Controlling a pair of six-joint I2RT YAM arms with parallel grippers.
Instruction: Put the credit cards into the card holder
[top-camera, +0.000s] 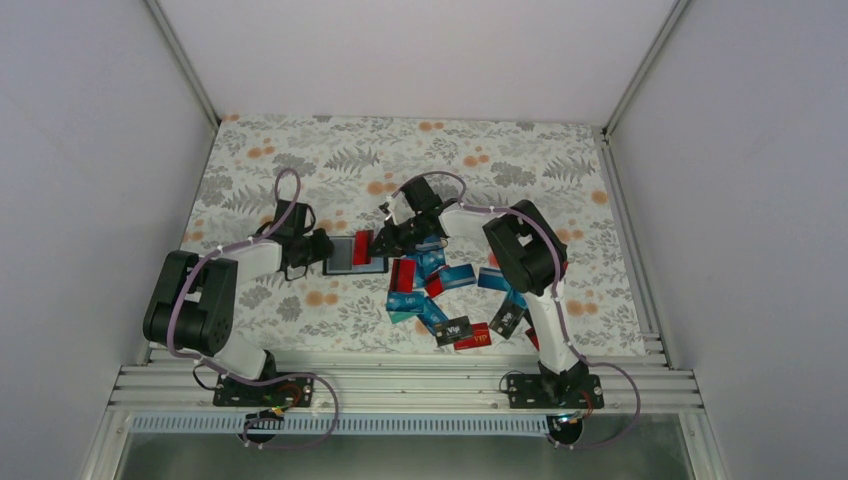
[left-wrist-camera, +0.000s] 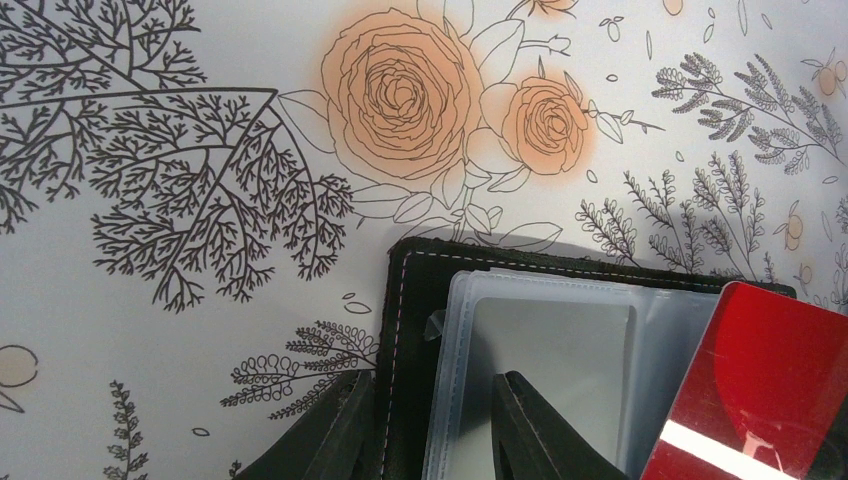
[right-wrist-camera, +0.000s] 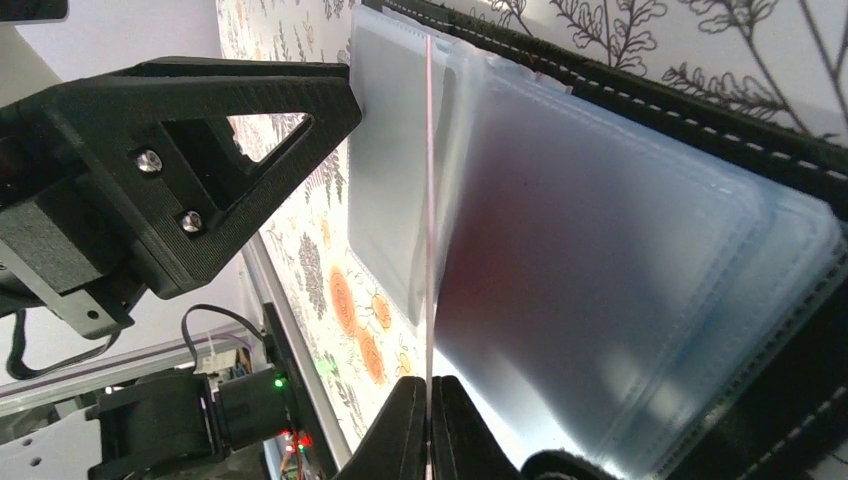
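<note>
The card holder (top-camera: 345, 258) lies open on the floral mat, black with clear grey-blue sleeves (left-wrist-camera: 550, 350). My left gripper (top-camera: 320, 252) is open; in the left wrist view (left-wrist-camera: 435, 385) its jaws straddle the holder's stitched left edge (left-wrist-camera: 408, 300), one finger off the edge, the other on the sleeve. My right gripper (top-camera: 385, 240) is shut on a red credit card (top-camera: 362, 247) and holds it over the holder's right half (left-wrist-camera: 770, 390). In the right wrist view (right-wrist-camera: 428, 400) the card shows edge-on (right-wrist-camera: 428, 200) against the sleeves (right-wrist-camera: 640, 250). The other credit cards (top-camera: 440, 290) lie in a loose pile to the right.
The pile holds blue, red (top-camera: 403, 273) and black (top-camera: 453, 328) cards, reaching under the right arm (top-camera: 525, 255) toward the mat's near edge. A finger of the left gripper (right-wrist-camera: 250, 150) stands close to the left of the held card. White walls enclose the mat.
</note>
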